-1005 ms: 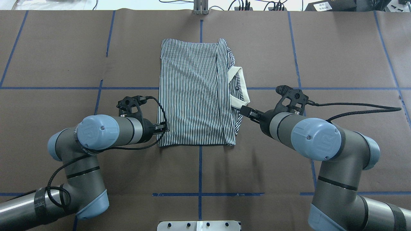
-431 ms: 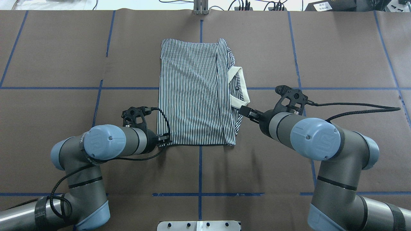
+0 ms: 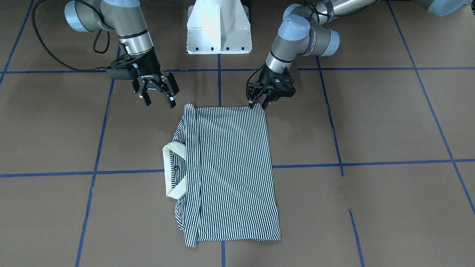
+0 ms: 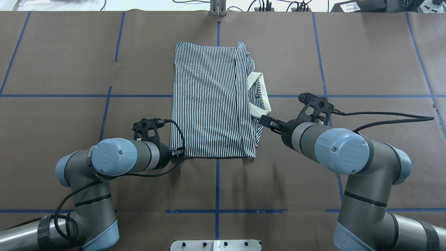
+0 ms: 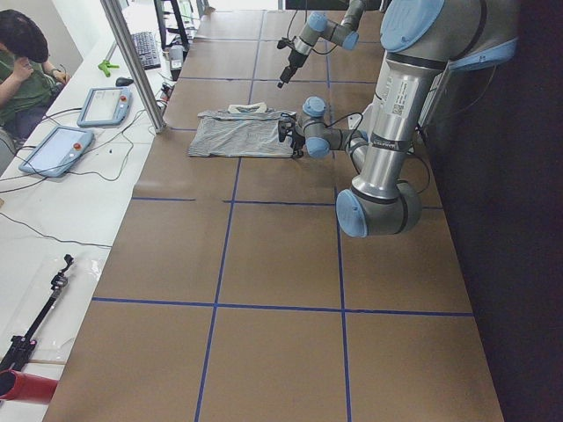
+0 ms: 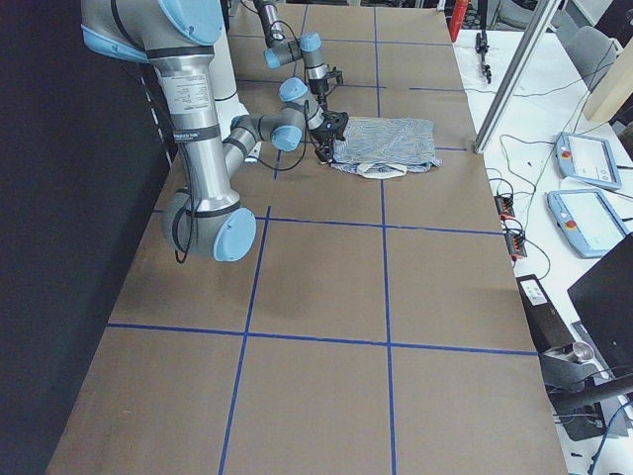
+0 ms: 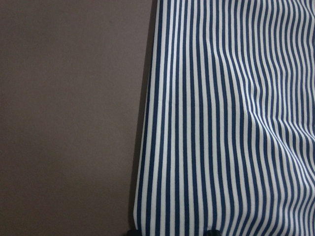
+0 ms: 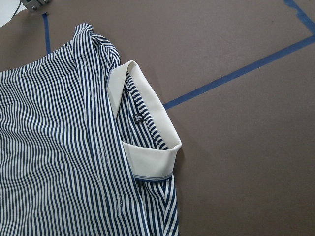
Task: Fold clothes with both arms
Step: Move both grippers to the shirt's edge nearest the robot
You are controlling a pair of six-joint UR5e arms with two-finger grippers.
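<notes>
The striped polo shirt (image 4: 209,104) lies folded into a tall rectangle mid-table, its cream collar (image 4: 263,94) sticking out on the right side. My left gripper (image 4: 183,153) is low at the shirt's near-left corner, open, with the fingers either side of the hem corner (image 3: 256,106); the left wrist view shows that striped corner (image 7: 231,123) just in front of the fingertips. My right gripper (image 3: 159,102) hangs open above the table by the shirt's near-right edge, empty. The right wrist view looks down on the collar (image 8: 147,108).
Blue tape lines cross the brown table (image 4: 313,62). The white pedestal base (image 3: 219,26) stands between the arms. A metal post (image 4: 217,8) rises at the far edge. A person (image 5: 22,61) sits at a side desk with teach pendants (image 5: 53,149).
My left gripper has slid toward the robot along the shirt's left edge, down to its near-left corner. The right gripper and the shirt have hardly moved.
</notes>
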